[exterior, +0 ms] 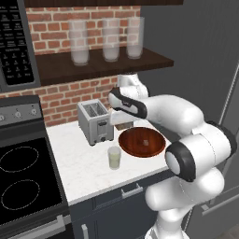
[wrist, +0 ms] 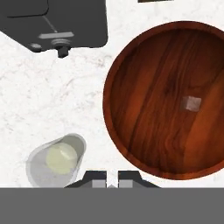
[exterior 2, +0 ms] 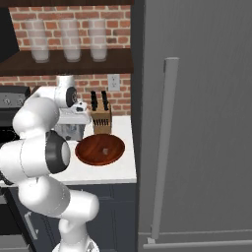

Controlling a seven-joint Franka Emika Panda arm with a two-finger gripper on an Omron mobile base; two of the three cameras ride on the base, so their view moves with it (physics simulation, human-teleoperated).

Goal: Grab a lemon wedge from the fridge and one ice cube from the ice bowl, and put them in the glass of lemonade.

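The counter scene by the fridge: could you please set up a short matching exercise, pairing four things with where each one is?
Things:
1. ice cube
2. glass of lemonade
3. toaster
4. frosted glasses

Places:
A. on the dark shelf against the brick wall
B. inside the ice bowl
C. on the counter behind the lemonade, by the stove
D. on the counter just in front of the toaster, beside the bowl

Pairs: 1-B, 2-D, 3-C, 4-A

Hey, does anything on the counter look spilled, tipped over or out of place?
Nothing stands out. The glass stands upright beside the bowl with no spill around it, one ice cube lies in the bowl, and the toaster sits squarely on the counter.
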